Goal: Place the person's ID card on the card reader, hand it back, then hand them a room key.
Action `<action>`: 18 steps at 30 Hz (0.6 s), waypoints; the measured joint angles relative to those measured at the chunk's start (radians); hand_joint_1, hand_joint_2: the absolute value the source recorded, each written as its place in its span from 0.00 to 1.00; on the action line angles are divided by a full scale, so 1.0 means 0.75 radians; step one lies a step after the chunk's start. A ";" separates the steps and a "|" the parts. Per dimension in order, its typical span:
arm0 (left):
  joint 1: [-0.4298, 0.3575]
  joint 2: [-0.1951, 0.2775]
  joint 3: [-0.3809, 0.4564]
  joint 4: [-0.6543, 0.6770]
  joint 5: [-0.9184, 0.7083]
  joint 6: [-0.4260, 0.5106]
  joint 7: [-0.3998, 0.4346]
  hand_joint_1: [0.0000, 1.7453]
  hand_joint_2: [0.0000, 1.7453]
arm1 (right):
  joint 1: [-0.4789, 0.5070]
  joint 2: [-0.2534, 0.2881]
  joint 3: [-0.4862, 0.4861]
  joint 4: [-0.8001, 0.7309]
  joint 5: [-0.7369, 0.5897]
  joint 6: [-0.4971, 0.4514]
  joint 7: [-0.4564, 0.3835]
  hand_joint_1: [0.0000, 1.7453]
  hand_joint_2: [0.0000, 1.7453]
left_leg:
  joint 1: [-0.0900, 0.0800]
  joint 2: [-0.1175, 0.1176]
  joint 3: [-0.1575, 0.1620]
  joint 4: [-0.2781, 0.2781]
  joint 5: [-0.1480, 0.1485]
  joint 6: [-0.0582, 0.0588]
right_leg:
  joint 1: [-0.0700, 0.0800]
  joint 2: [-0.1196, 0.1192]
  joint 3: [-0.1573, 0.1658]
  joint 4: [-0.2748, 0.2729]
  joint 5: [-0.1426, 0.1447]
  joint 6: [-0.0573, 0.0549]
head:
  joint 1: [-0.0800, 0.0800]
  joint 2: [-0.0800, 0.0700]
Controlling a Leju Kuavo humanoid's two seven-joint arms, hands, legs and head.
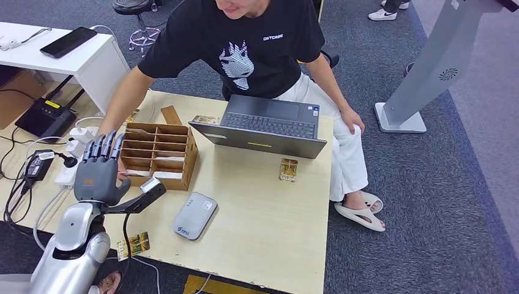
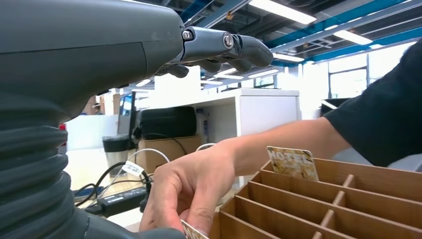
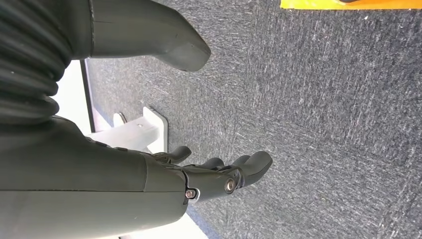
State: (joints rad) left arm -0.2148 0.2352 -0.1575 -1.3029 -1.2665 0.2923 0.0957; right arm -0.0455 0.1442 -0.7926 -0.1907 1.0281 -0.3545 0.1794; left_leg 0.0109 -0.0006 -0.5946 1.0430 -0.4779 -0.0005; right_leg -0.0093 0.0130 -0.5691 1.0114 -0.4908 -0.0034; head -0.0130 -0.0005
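My left hand (image 1: pixel 97 174) is raised over the table's left edge, fingers spread, holding nothing. In the left wrist view a person's hand (image 2: pixel 191 184) reaches in just under my left hand (image 2: pixel 99 59) and pinches a card (image 2: pixel 191 231), of which only a corner shows. The grey card reader (image 1: pixel 194 215) lies flat on the table to the right of my left hand. A cardboard slot box (image 1: pixel 191 153) beside it holds a patterned hotel key card (image 2: pixel 292 162) standing upright. My right hand (image 3: pixel 199 179) hangs over the carpet, fingers loosely apart and holding nothing.
An open laptop (image 1: pixel 269 125) stands at the table's far side in front of the seated person. Loose patterned cards lie near the laptop (image 1: pixel 288 169) and at the front left edge (image 1: pixel 136 244). Cables and a power strip (image 1: pixel 67 174) lie on the left part of the table.
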 joint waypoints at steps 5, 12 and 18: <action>0.014 -0.004 0.008 -0.031 -0.005 0.008 -0.003 0.00 1.00 | 0.000 0.003 -0.012 0.000 -0.002 -0.001 -0.003 0.00 1.00 | 0.000 -0.001 0.000 0.000 0.000 0.000 | 0.000 -0.001 0.000 0.000 0.000 0.000 | 0.000 0.000; 0.019 -0.006 0.013 -0.047 -0.016 0.029 -0.008 0.00 1.00 | -0.001 0.006 -0.021 0.000 0.000 -0.002 -0.004 0.00 1.00 | 0.000 -0.001 0.000 0.000 0.000 0.000 | 0.000 -0.001 0.000 0.000 0.000 0.000 | 0.000 0.000; 0.019 -0.006 0.013 -0.047 -0.039 0.027 -0.007 0.00 1.00 | -0.001 0.006 -0.028 0.000 0.000 0.000 0.005 0.00 1.00 | 0.000 -0.001 0.000 0.000 0.000 0.000 | 0.000 -0.001 0.000 0.000 0.000 0.000 | 0.000 0.000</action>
State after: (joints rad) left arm -0.2008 0.2304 -0.1478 -1.3378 -1.2956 0.3128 0.0901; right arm -0.0462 0.1485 -0.8137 -0.1907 1.0281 -0.3545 0.1831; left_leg 0.0109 -0.0010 -0.5946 1.0430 -0.4778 -0.0005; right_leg -0.0093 0.0122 -0.5689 1.0115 -0.4908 -0.0034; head -0.0130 -0.0004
